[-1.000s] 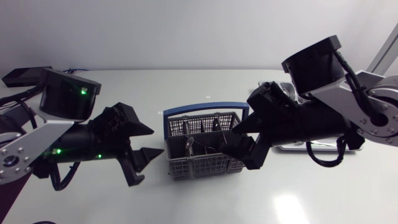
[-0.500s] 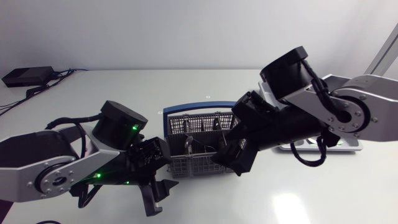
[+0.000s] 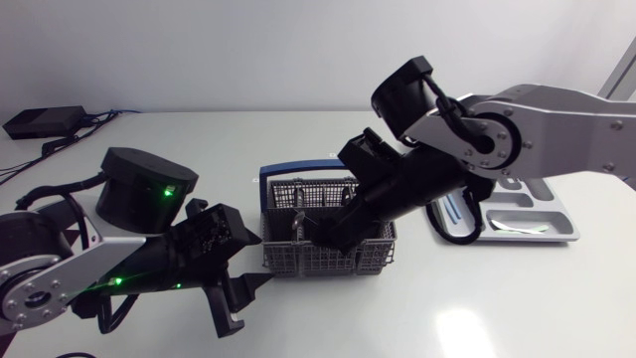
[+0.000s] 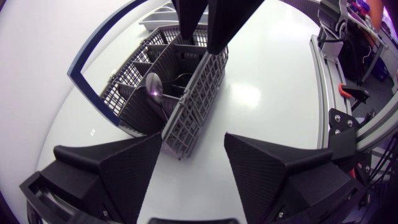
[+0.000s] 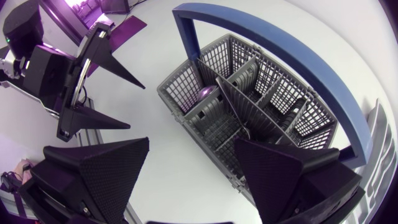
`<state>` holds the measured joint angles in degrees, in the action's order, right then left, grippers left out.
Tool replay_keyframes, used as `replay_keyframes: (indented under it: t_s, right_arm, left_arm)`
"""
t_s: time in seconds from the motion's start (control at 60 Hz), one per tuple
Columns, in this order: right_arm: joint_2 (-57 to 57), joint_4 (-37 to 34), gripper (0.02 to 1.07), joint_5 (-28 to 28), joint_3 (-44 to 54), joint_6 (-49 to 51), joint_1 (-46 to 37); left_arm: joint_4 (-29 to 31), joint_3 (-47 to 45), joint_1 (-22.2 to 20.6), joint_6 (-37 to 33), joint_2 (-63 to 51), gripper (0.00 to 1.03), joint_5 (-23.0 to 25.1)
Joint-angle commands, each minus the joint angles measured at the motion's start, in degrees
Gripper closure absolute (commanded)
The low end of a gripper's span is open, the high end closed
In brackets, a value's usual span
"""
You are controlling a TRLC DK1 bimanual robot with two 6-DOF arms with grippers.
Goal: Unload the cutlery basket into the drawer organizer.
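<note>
Left arm comes in low from the side, forearm lying close over the bench (image 3: 497, 308), wrist rolled so one finger is above the other. Left end effector (image 3: 241, 303) is spread wide, nothing between the fingers. The grey wire basket (image 3: 333, 261) sits just ahead of it; in the left wrist view the basket's near corner is right ahead of the gap between the fingers, not touching either.

Right arm reaches past the middle, elbow high, wrist pitched steeply down. Right end effector (image 3: 333, 231) is spread too, holding nothing, hanging over the basket. Its tips are at about rim level; cannot tell if they dip inside.

A spoon (image 4: 152, 87) stands bowl up in a basket compartment, below and ahead of the right end effector and ahead of the left one. Other pieces deeper in the cells are too hidden to name. The basket's blue handle (image 5: 267, 59) arches upright over the far side of the basket, beyond the right end effector.

The drawer organizer (image 3: 537, 214) lies behind the right end effector, partly hidden by the right arm, close beside the basket.

Open bench beside the left end effector and on the near side of the basket. The two end effectors are near each other at the basket's corner.
</note>
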<state>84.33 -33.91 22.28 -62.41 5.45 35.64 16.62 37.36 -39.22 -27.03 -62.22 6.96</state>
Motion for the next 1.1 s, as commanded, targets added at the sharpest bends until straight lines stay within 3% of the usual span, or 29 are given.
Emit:
replay_keyframes:
  t_s: [0.0, 0.233, 0.683, 0.8, 0.95, 1.033, 1.083]
  right_arm:
    - [2.2, -1.0, 0.09, 0.7, -1.8, -2.4, -0.4]
    - [6.9, -2.5, 0.07, 3.4, -4.6, -6.2, 0.2]
    - [13.7, -1.6, 0.08, 0.6, -9.1, -13.0, 0.7]
    - [13.8, -0.3, 0.16, 1.4, -8.8, -14.0, 0.0]
    - [13.8, 2.4, 0.17, -0.1, -8.6, -16.6, 0.8]
    - [13.2, 4.3, 0.30, -1.8, -8.2, -17.9, 0.7]
    - [12.5, 4.9, 0.30, -2.7, -7.9, -18.2, 0.8]
  left_arm:
    - [0.9, -1.3, -0.4, 0.1, 0.9, 0.32, -0.3]
    - [1.0, 0.0, -0.1, 0.1, 1.4, 0.32, -1.0]
    - [1.5, -0.1, 0.3, 0.1, 1.7, 0.32, -1.9]
    - [1.6, 0.0, 0.2, 0.1, 1.7, 0.32, -1.9]
    - [1.5, 0.0, -0.3, 0.2, 1.6, 0.32, -2.4]
    - [1.5, -0.2, -0.2, 0.2, 1.6, 0.32, -2.5]
    - [1.5, -0.3, -0.2, 0.2, 1.6, 0.32, -2.5]
